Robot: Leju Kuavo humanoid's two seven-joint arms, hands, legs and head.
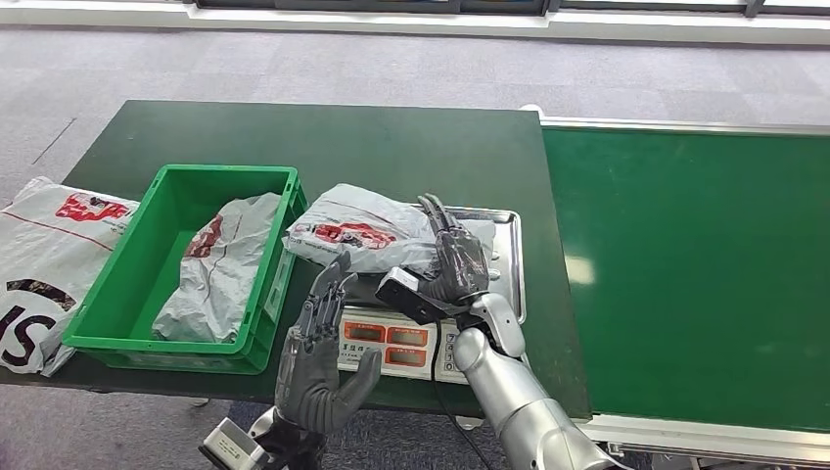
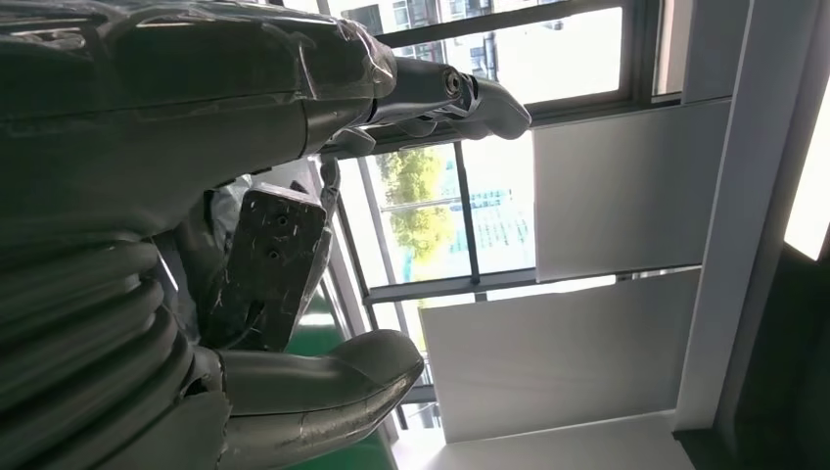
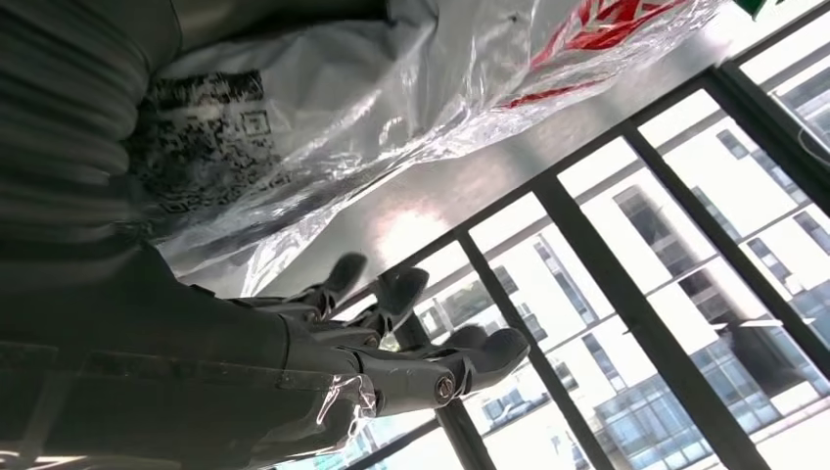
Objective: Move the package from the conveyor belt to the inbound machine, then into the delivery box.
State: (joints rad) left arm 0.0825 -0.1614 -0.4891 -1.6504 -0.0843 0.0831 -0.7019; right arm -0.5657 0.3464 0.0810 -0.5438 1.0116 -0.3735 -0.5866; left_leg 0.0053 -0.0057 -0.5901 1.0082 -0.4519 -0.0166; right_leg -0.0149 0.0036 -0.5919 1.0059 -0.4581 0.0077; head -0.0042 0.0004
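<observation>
A grey plastic package [image 1: 357,230] with red print lies on the steel pan of the inbound machine [image 1: 504,245], a scale with red displays. My right hand [image 1: 455,259] lies at the package's right end with fingers stretched out, holding nothing. In the right wrist view the package [image 3: 391,88] sits against the palm side of the right hand [image 3: 391,343]. My left hand [image 1: 318,352] stands upright in front of the scale, fingers spread and empty; the left wrist view shows this left hand [image 2: 274,255] open too. The green delivery box [image 1: 230,171] stands left of the scale.
Another grey package [image 1: 215,269] lies inside the green box. A white printed bag [image 1: 44,245] rests on the table's left edge. The green conveyor belt [image 1: 695,274] runs along the right side with nothing on it. The dark green table [image 1: 391,147] is bare behind the scale.
</observation>
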